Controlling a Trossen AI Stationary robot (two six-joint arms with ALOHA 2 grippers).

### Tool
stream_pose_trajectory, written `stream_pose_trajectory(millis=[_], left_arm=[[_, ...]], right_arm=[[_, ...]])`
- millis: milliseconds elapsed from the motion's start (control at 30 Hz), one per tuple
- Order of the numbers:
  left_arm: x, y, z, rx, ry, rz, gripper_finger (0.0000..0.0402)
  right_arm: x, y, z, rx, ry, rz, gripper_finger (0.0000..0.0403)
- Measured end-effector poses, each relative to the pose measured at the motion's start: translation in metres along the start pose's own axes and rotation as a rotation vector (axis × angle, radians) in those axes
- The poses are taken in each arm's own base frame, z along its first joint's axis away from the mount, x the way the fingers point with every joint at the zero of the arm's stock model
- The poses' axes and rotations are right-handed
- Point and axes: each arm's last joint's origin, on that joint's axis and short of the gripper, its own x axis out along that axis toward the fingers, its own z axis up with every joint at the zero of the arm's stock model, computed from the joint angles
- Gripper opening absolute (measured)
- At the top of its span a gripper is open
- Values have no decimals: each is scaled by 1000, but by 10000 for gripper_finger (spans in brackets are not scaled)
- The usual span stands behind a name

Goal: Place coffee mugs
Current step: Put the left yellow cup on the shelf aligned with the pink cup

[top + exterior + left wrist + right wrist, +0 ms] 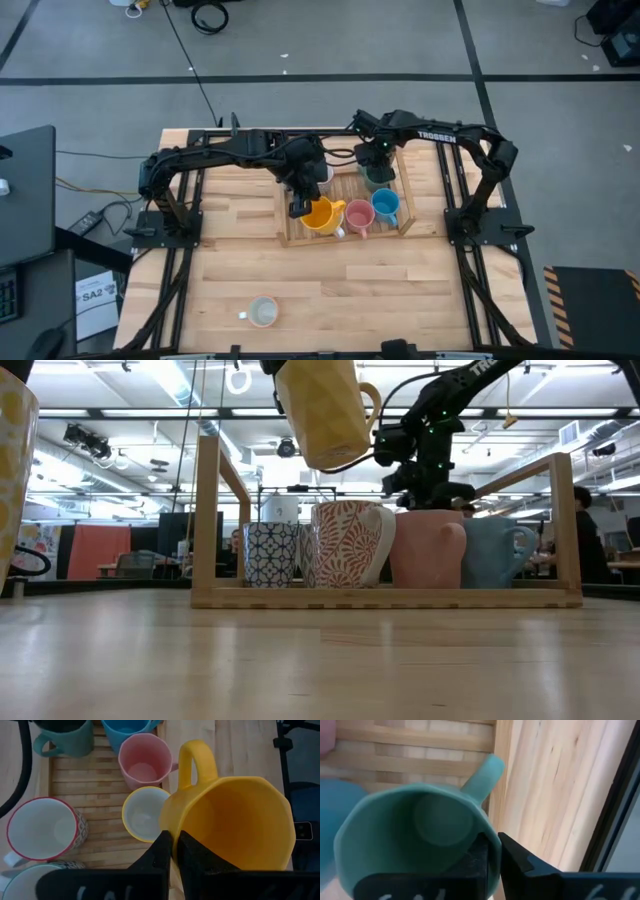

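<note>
"TROSSEN" on right arm [440, 136]

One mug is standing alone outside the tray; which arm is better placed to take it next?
Neither is free: the left tool holds the orange mug, the right tool the green mug. The lone mug stands on the left side, so left.

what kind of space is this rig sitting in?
Probably a robotics lab or open workshop, not a kitchen. The wooden table sits on a grey floor with black tape lines, a cable trails across it, and the low view shows exposed ceiling lights and a person working behind.
</note>
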Motion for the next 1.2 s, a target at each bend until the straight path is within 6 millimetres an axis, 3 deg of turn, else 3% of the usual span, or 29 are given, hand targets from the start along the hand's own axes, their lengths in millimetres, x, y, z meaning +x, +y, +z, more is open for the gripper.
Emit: stream_pose_trajectory(millis=[267, 700, 1200], left_arm=[[0, 0, 0, -6, 1, 0, 24], [0, 0, 0, -8, 2, 0, 24], [0, 0, 0, -8, 3, 0, 24]], right_arm=[[2, 2, -3, 177, 49, 13, 54], [1, 5, -7, 465, 92, 19, 45], [3, 5, -6, 485, 89, 23, 68]])
